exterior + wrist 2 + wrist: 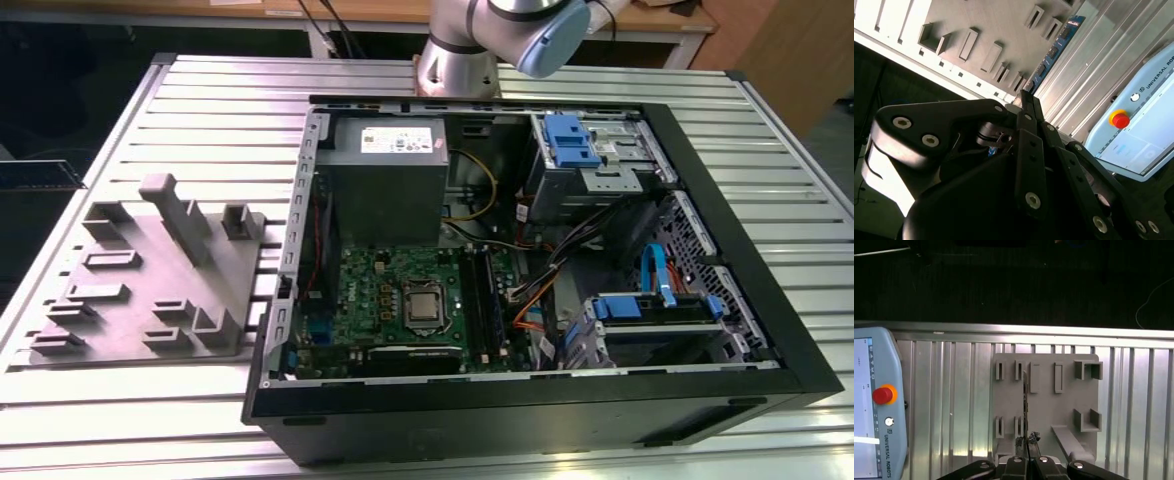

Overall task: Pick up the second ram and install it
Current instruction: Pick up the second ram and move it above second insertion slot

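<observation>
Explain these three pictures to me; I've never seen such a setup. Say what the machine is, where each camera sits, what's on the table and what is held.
The machine is one robot arm ending in jaws. The exterior view comes from a camera off the arm: it shows a ribbed metal table carrying an open computer case with a green motherboard, and, on the exterior view's left, a grey holder tray. The two wrist views come from cameras riding on the arm; they look past the black jaws at that tray and at a control tablet with a red button. The jaws are closed on a thin, narrow memory board, seen edge-on in the first wrist view and bluish in the second wrist view.
</observation>
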`<state>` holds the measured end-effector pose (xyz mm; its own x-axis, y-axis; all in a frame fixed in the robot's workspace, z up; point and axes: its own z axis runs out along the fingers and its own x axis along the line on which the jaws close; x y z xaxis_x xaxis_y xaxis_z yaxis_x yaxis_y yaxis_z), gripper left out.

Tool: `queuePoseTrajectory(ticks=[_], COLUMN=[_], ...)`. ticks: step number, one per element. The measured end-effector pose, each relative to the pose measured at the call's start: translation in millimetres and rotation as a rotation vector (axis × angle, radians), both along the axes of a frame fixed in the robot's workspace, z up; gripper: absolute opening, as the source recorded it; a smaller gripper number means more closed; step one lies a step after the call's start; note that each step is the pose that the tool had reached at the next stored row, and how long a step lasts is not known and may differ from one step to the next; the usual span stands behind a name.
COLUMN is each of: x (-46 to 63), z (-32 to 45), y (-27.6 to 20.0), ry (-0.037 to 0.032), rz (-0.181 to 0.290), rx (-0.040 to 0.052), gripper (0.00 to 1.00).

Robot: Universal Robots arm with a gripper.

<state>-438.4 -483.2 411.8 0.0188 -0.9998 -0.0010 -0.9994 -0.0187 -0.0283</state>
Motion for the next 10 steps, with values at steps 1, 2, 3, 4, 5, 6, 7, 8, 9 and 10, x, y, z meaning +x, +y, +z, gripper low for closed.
queuePoseTrajectory(ticks=[1,2,3,4,5,6,7,8,9,10], x=[0.0,0.0,0.0,0.0,0.0,0.5,1.3,2.3,4.1,6.3], z=[0.0,0.0,0.0,0.0,0.0,0.1,0.2,0.0,0.0,0.0], y=[0.0,0.0,0.0,0.0,0.0,0.0,0.1,0.0,0.0,0.0], ry=[0.0000,0.0000,-0.0001,-0.0001,0.0000,0.0002,0.0002,0.0001,0.0001,0.0000], rz=[0.000,0.000,0.000,0.000,0.000,0.000,0.000,0.000,0.000,0.000], rx=[0.0000,0.0000,0.0001,0.0001,0.0002,0.0001,0.0001,0.0003,0.0003,0.0003], gripper=[0.11,0.11,0.11,0.11,0.11,0.11,0.11,0.11,0.11,0.11])
